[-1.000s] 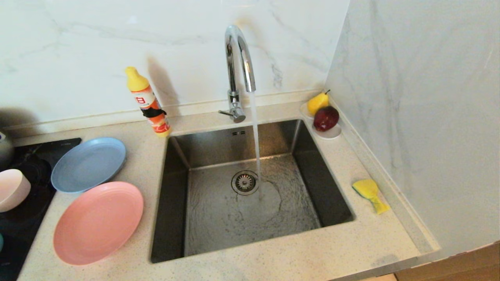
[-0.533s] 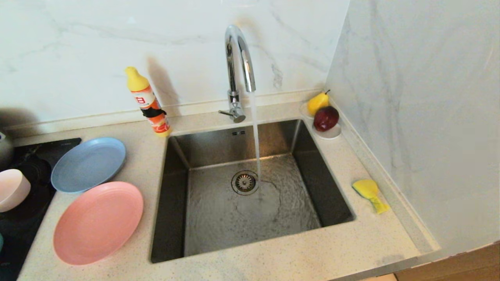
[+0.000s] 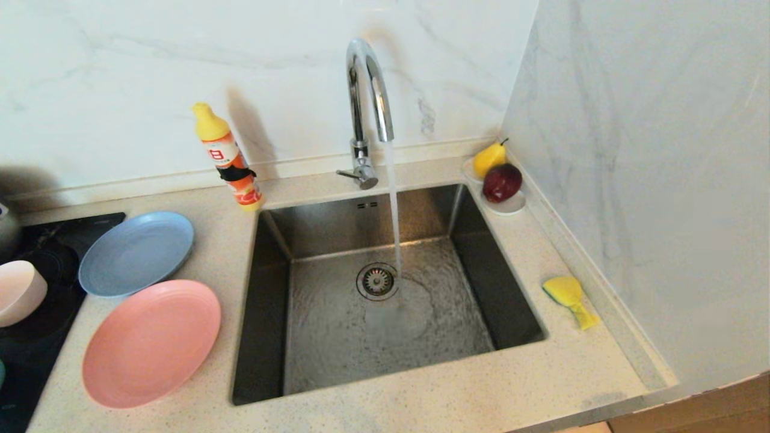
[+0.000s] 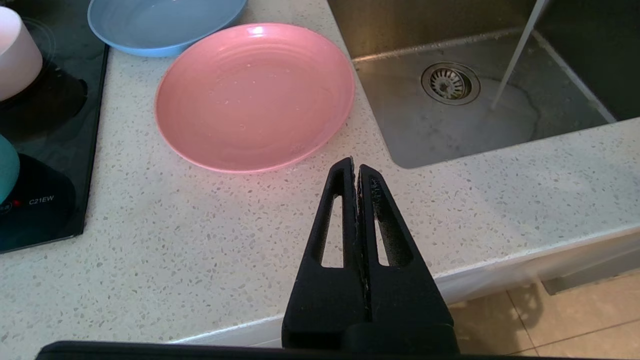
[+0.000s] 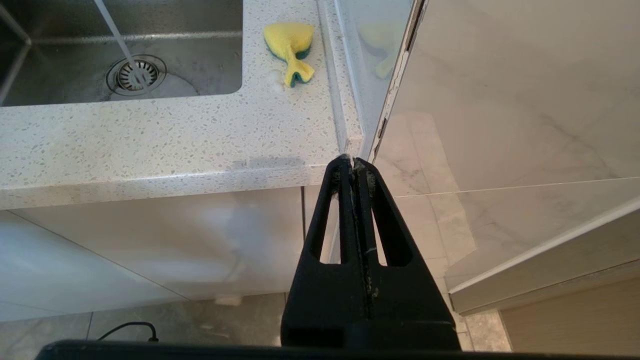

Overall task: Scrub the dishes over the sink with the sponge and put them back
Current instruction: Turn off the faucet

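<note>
Presently, on the speckled counter (image 3: 421, 403) around the sink (image 3: 337, 337), with the tap (image 3: 367, 102) running into the basin:

Sponge (image 3: 568, 297): yellow foam, green scouring face underneath, narrow waist. It lies flat on the counter to the right of the sink, near the wall. Likely light, soft and compressible; it should squash under a pinch, so the wide lobe looks the safer hold than the thin tail.

Pink plate (image 3: 150, 343): left of the sink, just beside its edge. Matte, probably stiff and light, lying flat; only the raised rim offers a pinch, and wet it may slip.

Grey-blue plate (image 3: 135, 252): behind the pink one, apparently just overlapped by its rim. Same handling.

Pale pink bowl (image 3: 18, 291): on the black hob (image 3: 42, 343), upright. Best taken at the wall.

Teal bowl (image 4: 6, 167): at the hob's edge, barely in view.

Left gripper (image 4: 356, 167): fingers pressed together, empty, hanging over the counter's front near the pink plate.

Right gripper (image 5: 354, 161): fingers likewise together, empty, off the counter's right front corner, well apart from the sponge.

Nothing is yet taken up.
</note>
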Available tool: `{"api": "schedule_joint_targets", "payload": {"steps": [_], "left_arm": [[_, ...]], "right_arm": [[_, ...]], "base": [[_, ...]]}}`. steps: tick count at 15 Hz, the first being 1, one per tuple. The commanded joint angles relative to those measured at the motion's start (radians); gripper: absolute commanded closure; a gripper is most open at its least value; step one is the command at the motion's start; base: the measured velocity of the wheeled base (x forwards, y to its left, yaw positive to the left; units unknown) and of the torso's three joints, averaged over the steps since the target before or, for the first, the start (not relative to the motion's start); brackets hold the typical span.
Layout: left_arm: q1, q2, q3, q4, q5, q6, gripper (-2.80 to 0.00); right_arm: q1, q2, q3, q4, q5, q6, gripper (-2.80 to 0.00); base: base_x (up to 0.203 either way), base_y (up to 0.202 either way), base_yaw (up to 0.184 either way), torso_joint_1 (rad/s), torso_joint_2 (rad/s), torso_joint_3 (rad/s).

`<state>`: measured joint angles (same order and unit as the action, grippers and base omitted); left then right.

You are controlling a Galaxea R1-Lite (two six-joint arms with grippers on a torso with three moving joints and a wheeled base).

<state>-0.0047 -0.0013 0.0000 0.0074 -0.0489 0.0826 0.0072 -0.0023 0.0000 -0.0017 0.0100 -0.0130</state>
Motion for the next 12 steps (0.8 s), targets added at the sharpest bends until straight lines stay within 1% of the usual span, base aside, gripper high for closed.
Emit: {"api": "schedule_joint_targets", "payload": {"steps": [1, 5, 7, 8, 9, 10, 11, 12], "left_arm": [[0.000, 0.000, 0.004, 0.000, 0.000, 0.000, 0.00], [0.000, 0.000, 0.005, 0.000, 0.000, -0.001, 0.00], [0.000, 0.000, 0.003, -0.001, 0.035, -0.009, 0.00], [0.000, 0.000, -0.024, 0.001, 0.036, -0.020, 0.00], [0.000, 0.002, -0.084, 0.015, 0.026, -0.022, 0.00], [0.000, 0.016, -0.167, 0.046, -0.002, -0.023, 0.00], [0.000, 0.052, -0.254, 0.078, -0.036, -0.025, 0.00], [0.000, 0.123, -0.332, 0.103, -0.065, -0.035, 0.00]], "right_arm": [[0.000, 0.001, 0.000, 0.000, 0.000, -0.001, 0.00], [0.000, 0.001, 0.000, 0.000, 0.001, -0.001, 0.00], [0.000, 0.001, 0.000, 0.000, -0.001, -0.001, 0.00], [0.000, 0.001, 0.000, 0.000, -0.001, 0.001, 0.00], [0.000, 0.001, 0.000, 0.000, -0.001, -0.001, 0.00], [0.000, 0.001, 0.000, 0.000, -0.001, 0.001, 0.00], [0.000, 0.001, 0.000, 0.000, -0.001, 0.001, 0.00], [0.000, 0.001, 0.000, 0.000, -0.001, 0.001, 0.00]], "base": [[0.000, 0.000, 0.000, 0.000, 0.00, 0.000], [0.000, 0.000, 0.000, 0.000, 0.00, 0.000], [0.000, 0.000, 0.000, 0.000, 0.00, 0.000], [0.000, 0.000, 0.000, 0.000, 0.00, 0.000], [0.000, 0.000, 0.000, 0.000, 0.00, 0.000], [0.000, 0.000, 0.000, 0.000, 0.00, 0.000], [0.000, 0.000, 0.000, 0.000, 0.00, 0.000], [0.000, 0.000, 0.000, 0.000, 0.00, 0.000]]}}
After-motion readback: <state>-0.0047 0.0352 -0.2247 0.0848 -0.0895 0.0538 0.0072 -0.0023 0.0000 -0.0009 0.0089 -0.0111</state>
